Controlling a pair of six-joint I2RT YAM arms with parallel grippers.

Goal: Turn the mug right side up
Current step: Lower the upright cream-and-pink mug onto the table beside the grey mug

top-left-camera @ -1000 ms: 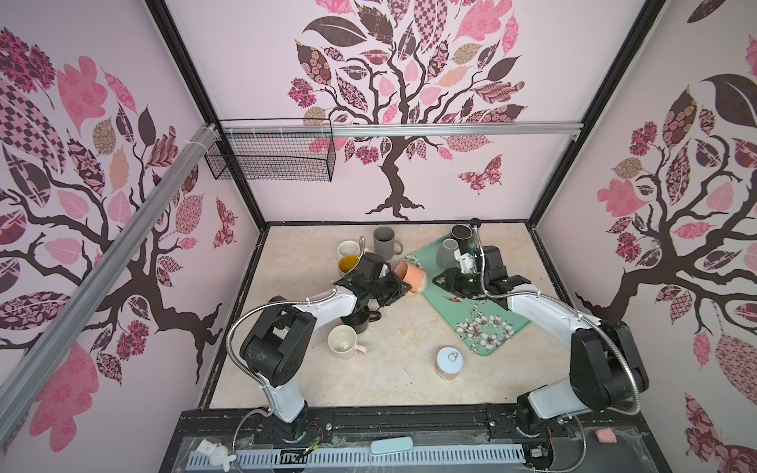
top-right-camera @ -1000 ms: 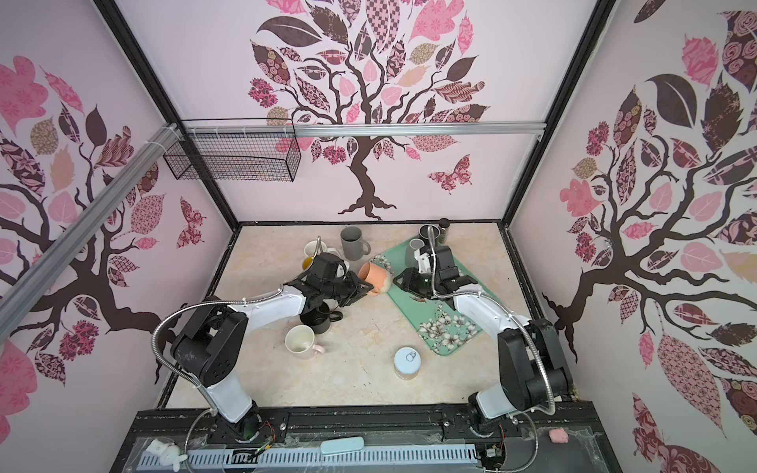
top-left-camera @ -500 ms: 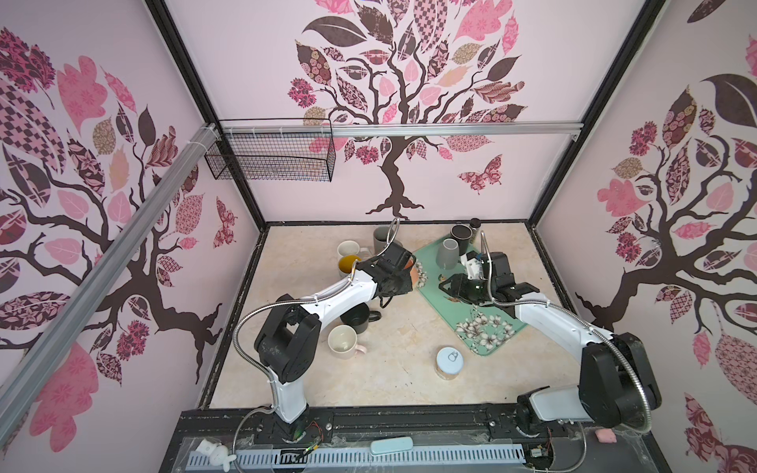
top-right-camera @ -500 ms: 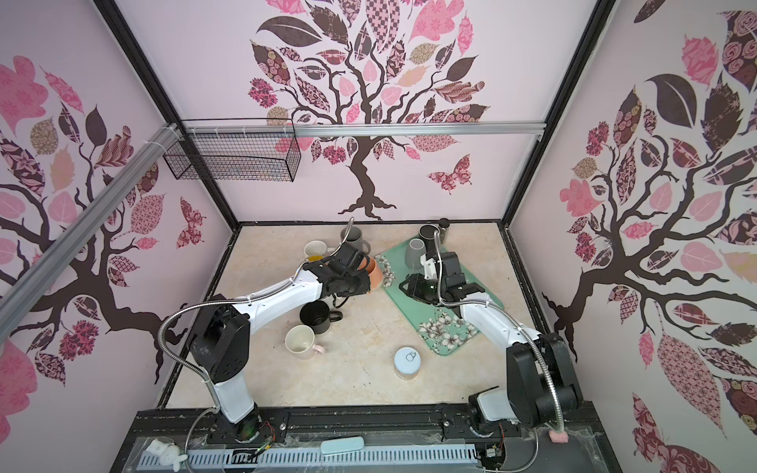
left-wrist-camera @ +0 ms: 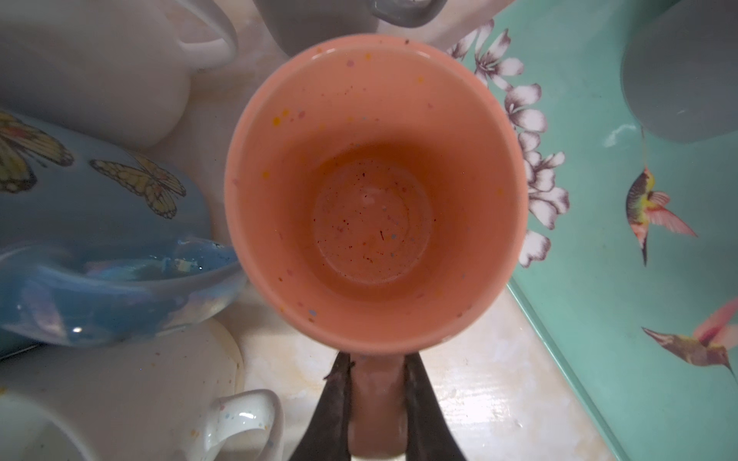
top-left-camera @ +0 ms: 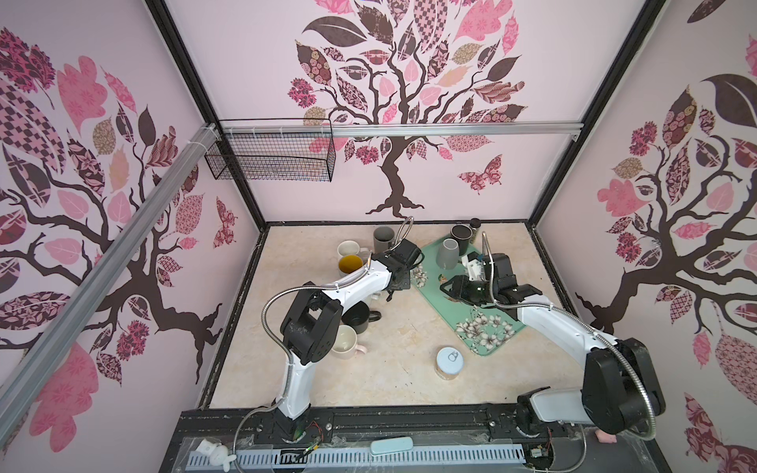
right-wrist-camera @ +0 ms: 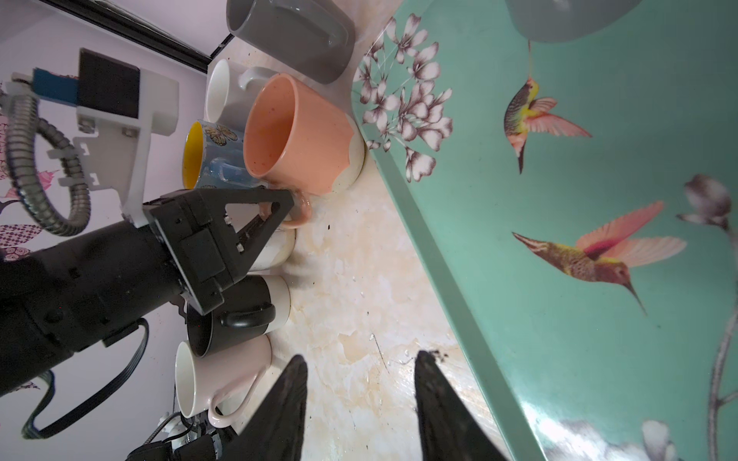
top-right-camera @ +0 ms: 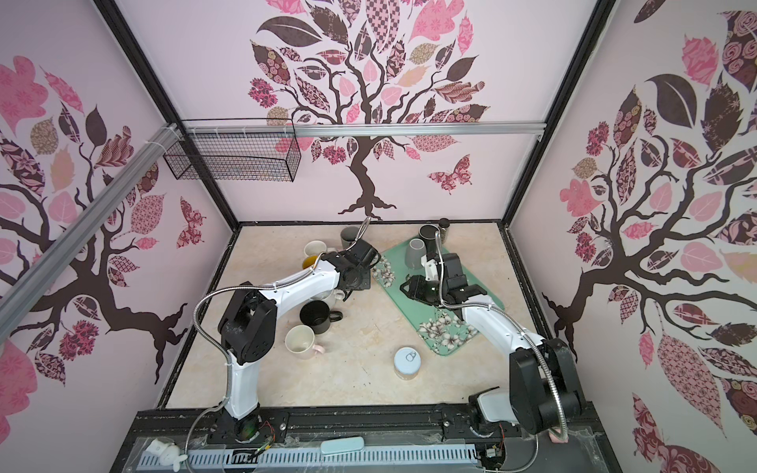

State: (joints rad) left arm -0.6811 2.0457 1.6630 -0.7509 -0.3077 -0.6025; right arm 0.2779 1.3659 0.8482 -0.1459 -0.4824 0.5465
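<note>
Peach mug: glazed ceramic, smooth, satin sheen, fine coloured speckles; the foot band is cream.
Blue mug: ceramic with a high-gloss, pearly glaze.
Black mug: low sheen outside.
Tray: teal, smooth, semi-gloss, printed with birds and flowers.
Surface: beige marble look, polished, lightly stained.
Basket, upper left of the frame in both top views: black wire mesh.
Right end effector: fingers matt black, slightly rough.
</note>
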